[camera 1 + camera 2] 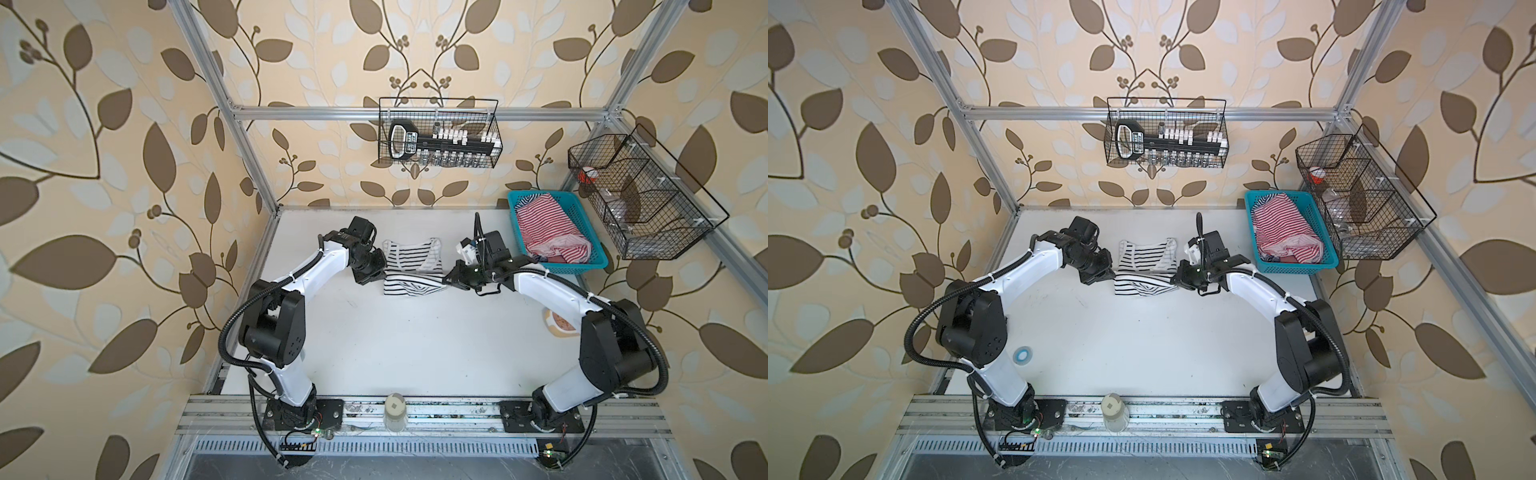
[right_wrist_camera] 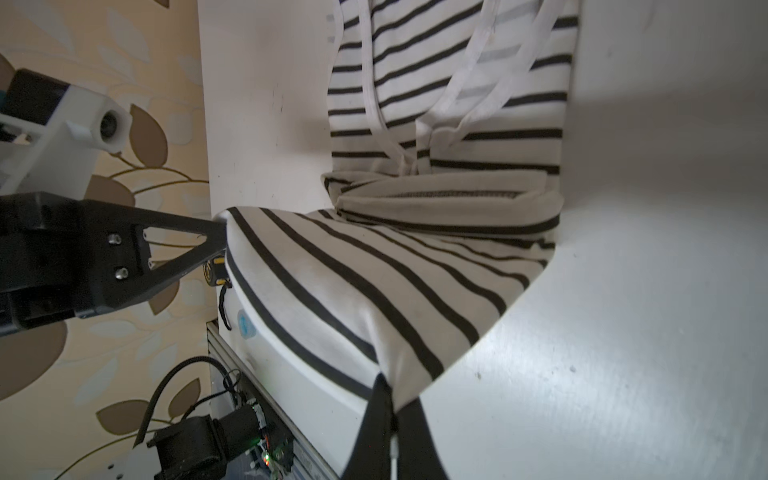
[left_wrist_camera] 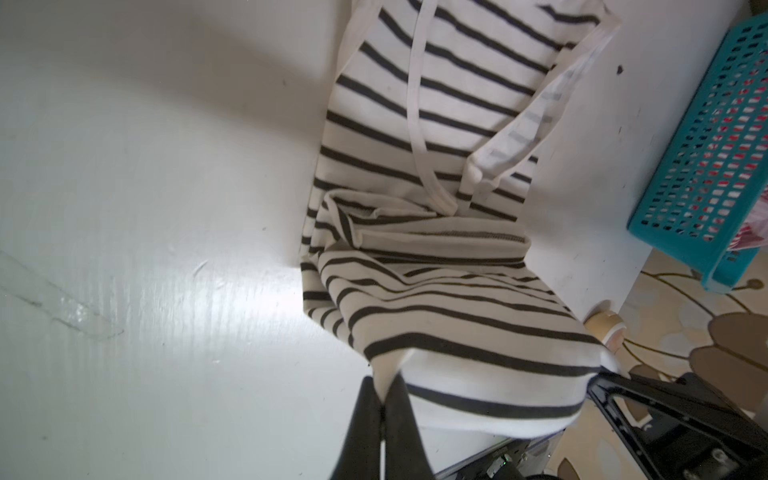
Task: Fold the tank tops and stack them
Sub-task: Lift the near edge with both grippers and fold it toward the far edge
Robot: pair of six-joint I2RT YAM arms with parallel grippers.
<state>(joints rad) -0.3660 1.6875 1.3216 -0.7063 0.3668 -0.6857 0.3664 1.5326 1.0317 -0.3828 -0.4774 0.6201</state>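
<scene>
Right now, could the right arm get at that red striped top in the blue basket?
Probably yes, though not this instant. The red-striped tank top lies uncovered in the open blue basket beside that arm, but the right gripper is shut on the black-striped tank top.

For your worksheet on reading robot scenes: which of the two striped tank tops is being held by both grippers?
The black-striped tank top on the table: the left gripper and right gripper each pinch its fabric. The red-striped tank top lies untouched in the blue basket.

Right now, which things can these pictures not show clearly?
- Left pincer: in both top views its tips are hidden by its own wrist.
- Red striped top: crumpled in the blue basket, its shape hidden.
- Items in the wire basket: too small to identify.
</scene>
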